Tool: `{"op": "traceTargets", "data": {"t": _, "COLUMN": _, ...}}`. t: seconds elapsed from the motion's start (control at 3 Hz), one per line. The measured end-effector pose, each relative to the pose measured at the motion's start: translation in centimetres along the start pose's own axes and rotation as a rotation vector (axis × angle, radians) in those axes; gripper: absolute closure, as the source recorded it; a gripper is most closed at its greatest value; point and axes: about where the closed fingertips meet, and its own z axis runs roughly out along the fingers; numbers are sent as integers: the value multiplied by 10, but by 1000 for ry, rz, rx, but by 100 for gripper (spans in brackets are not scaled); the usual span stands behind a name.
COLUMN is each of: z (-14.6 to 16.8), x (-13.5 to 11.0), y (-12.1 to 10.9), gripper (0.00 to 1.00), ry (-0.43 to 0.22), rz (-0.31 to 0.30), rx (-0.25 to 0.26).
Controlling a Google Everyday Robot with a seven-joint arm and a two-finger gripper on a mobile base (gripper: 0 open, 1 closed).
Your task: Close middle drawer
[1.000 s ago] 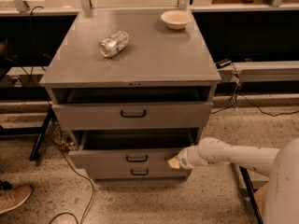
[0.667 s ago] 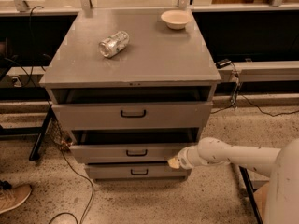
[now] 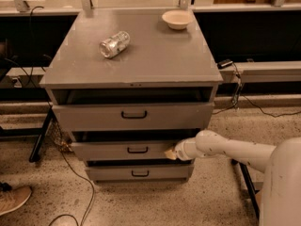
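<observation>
Middle drawer [image 3: 103, 151] further in than before, hand [image 3: 170, 153] against its front

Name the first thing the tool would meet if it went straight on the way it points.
The tool sits low by the cabinet, pointing left at the front of the middle drawer. It would meet that front first, likely at once; whether they already touch is unclear.
</observation>
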Motion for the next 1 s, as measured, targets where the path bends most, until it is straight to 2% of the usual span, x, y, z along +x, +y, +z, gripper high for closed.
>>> {"op": "traceTargets", "data": {"t": 0.33, "z": 2, "x": -16, "y": -5, "gripper": 100, "ry": -42, "rz": -17, "rx": 1}}
{"op": "traceTargets", "data": {"t": 0.67, "z": 0, "x": -13, "y": -4, "gripper": 100, "ry": -42, "rz": -17, "rx": 1}}
{"op": "traceTargets", "data": {"t": 1.0, "z": -23, "x": 5, "y": 12, "gripper": 100, "ry": -42, "rz": -6, "rx": 1}}
